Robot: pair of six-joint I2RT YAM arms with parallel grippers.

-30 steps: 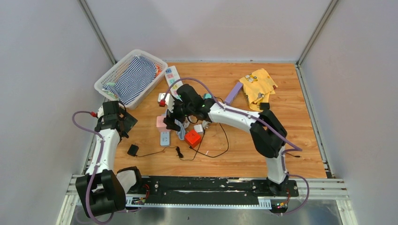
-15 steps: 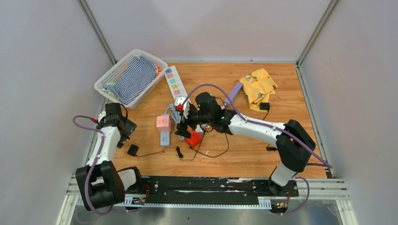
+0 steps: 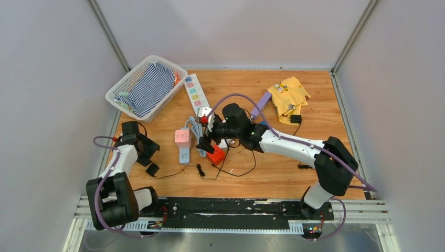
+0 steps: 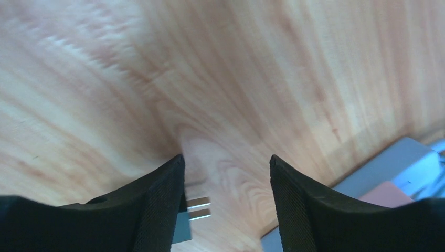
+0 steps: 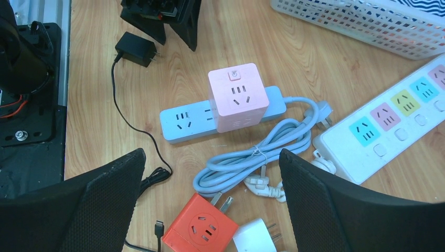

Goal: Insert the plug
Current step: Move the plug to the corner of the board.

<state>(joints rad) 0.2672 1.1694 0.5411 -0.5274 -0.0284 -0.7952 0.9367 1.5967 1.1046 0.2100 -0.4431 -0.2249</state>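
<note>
plug (image 3: 152, 169) — black adapter, we log it lying just beside our left gripper (image 3: 148, 156), the nearer arm; jaws apart, nothing held.

Top overhead facing down, wrists nearer — right shares pink cube (image 5: 239, 100)

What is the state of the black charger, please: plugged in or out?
Out: the black charger lies on the table, prongs bare, apart from the blue strip.
</note>
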